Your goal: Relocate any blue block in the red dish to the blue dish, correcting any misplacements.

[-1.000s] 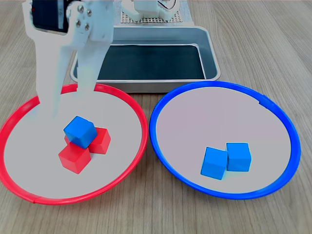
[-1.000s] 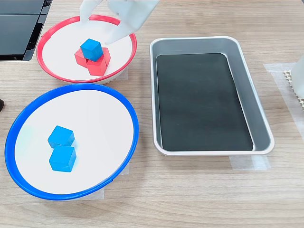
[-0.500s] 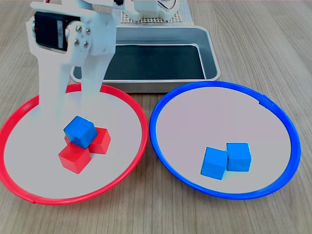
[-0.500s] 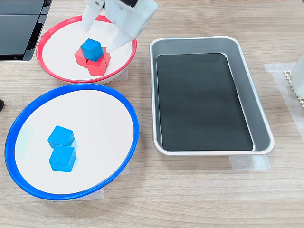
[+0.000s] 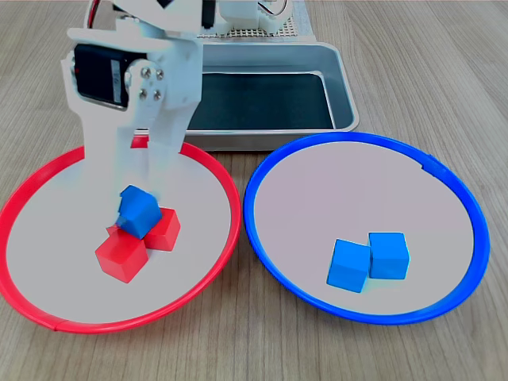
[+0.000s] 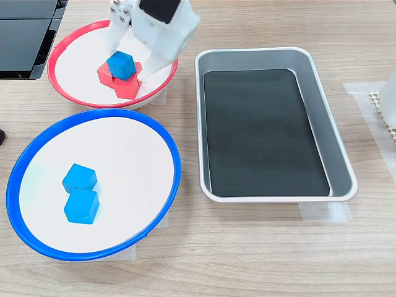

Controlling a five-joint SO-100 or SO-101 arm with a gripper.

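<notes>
Our gripper point(image 5: 136, 208) has its two fingers apart around the blue block point(image 5: 140, 211), which sits on red cubes point(image 5: 127, 252) near the middle of the red dish point(image 5: 208, 169). A bump may topple the pile

The white gripper point(image 5: 135, 194) is reaching down into the red dish point(image 5: 208, 262) at the left of the frame, its fingers point(image 5: 101, 171) straddling the blue block point(image 5: 139, 211), which is sitting tilted on top of the red cubes point(image 5: 123, 254). Two blue cubes point(image 5: 369, 260) are lying side by side, touching, in the blue dish point(image 5: 270, 262) at right. A metal tray point(image 5: 341, 87) is sitting behind both dishes.
</notes>
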